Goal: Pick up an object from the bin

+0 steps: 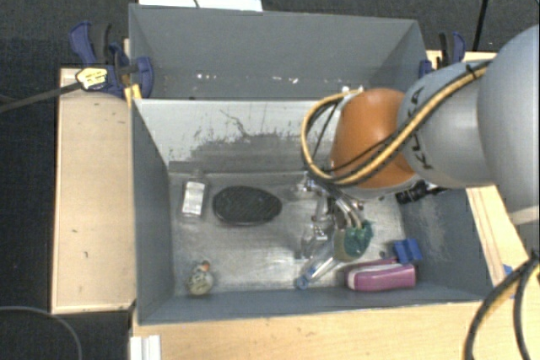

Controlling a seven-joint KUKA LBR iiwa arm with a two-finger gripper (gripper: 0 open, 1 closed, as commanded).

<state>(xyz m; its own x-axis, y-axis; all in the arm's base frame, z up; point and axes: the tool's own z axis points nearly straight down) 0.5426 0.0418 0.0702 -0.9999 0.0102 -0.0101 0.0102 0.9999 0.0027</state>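
Grey arm's [498, 126] tool [319, 253], apart or together I cannot tell, might bump the nearby pink block [381, 276] at five o'clock.

A black oval pad [245, 205] with a ribbed top lies flat, and a small pale, silvery block [193, 199] sits just to its left, apart from it. Lower in the view and further left rests a small round greenish-tan trinket [201, 279], well apart from both. Far to the right lies a pink-purple oblong case [381, 276], with a small blue piece [407, 250] just above its right end.
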